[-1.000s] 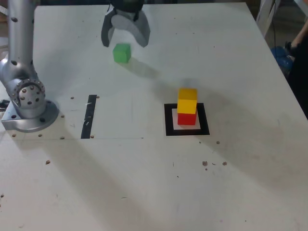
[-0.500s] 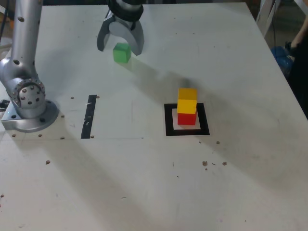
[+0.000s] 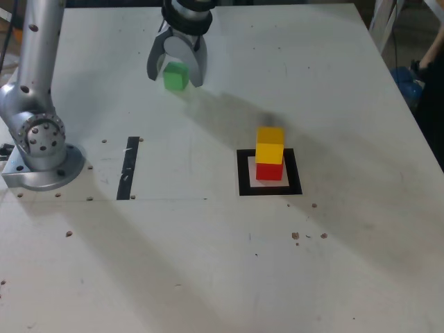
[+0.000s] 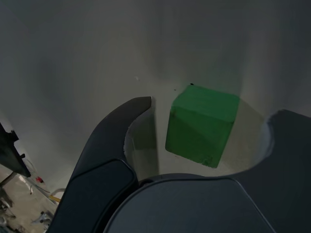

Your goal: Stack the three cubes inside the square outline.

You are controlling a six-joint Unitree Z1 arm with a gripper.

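Note:
A green cube (image 3: 175, 75) (image 4: 201, 124) rests on the white table at the back, towards the exterior view's left. My gripper (image 3: 175, 78) (image 4: 209, 111) is lowered over it, one finger on each side. It is open, and the wrist view shows gaps between the fingers (image 4: 124, 126) and the cube. A yellow cube (image 3: 270, 144) sits on top of a red cube (image 3: 269, 171) inside the square outline (image 3: 243, 173) of black tape, near the table's middle.
The arm's grey base (image 3: 41, 146) stands at the exterior view's left edge. A straight black tape strip (image 3: 129, 168) lies beside it. The table's right edge (image 3: 409, 118) runs past dark and blue objects (image 3: 406, 76) off the table.
The gripper has come down around the green cube and its fingers have narrowed towards it. The cubes have not moved.

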